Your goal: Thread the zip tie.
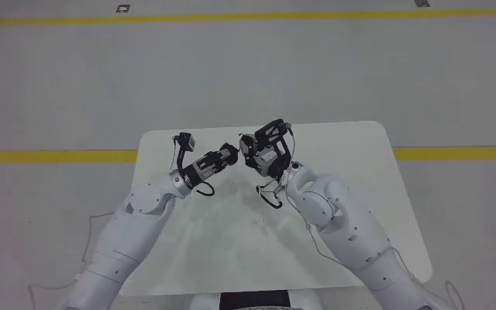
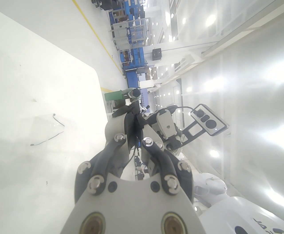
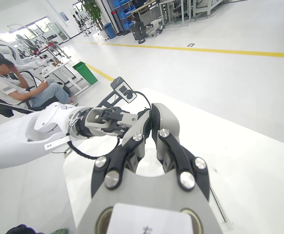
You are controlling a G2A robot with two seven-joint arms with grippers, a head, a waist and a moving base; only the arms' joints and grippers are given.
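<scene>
Floor: pale grey, glossy.
Yellow lines: 2, crossing from 9 to 3 o'clock.
Table: white, rounded corners.
Green bin: just beside a yellow line.

Bright ceiling lamps wash the table in glare (edges bow).

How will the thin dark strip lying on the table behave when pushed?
The strip lies in a loose bend, so it is probably floppy. It looks very thin, so likely light and apt to slide on the smooth table.
</scene>
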